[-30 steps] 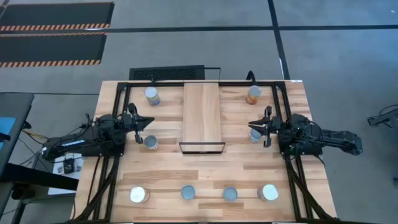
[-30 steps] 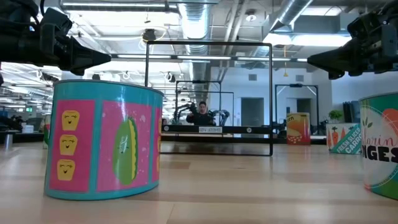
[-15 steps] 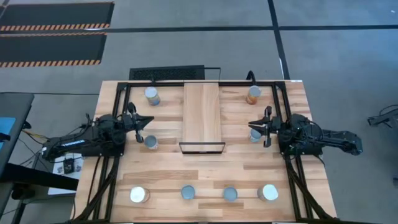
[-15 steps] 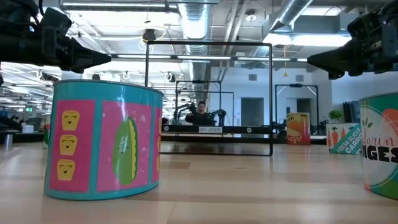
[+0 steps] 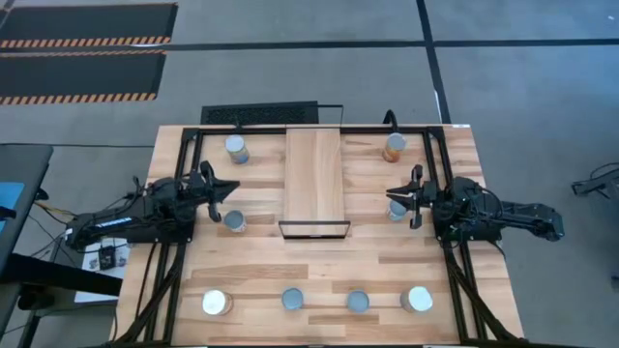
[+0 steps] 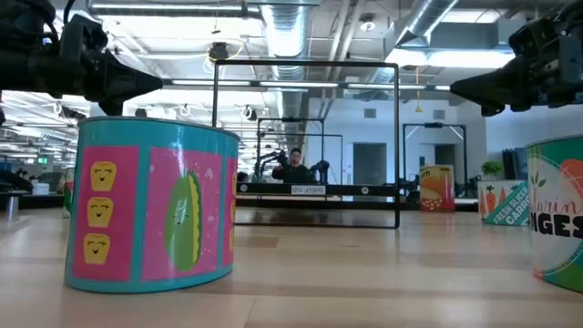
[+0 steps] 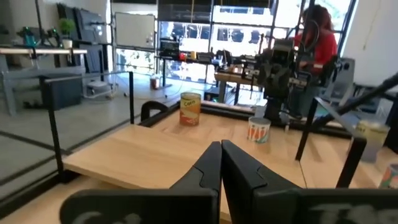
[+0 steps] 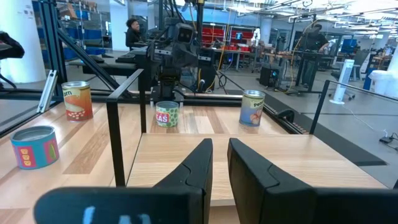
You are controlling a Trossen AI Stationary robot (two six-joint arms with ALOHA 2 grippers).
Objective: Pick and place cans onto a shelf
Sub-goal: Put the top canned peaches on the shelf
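Observation:
The shelf [image 5: 314, 179], pale planks in a black frame, lies in the middle of the table. Several cans stand upright on the tabletop: two at the far side [image 5: 236, 148] [image 5: 394, 147], one near each gripper [image 5: 235, 221] [image 5: 397, 210], and a row along the near edge [image 5: 293, 299]. My left gripper [image 5: 230, 189] hovers level at the shelf's left, shut and empty [image 7: 221, 146]. My right gripper [image 5: 390, 198] hovers level at the shelf's right, a narrow gap between its fingers [image 8: 219, 146], nothing in it.
A black metal frame [image 5: 193, 145] runs around the table's far and side edges. In the low view a teal-and-pink can [image 6: 150, 205] stands close at the left and an orange-labelled can [image 6: 557, 219] at the right. A person sits beyond the table [image 6: 295, 166].
My left gripper has rolled a little about its own pointing line while staying in place and shut. The cans, the shelf and my right gripper have kept still.

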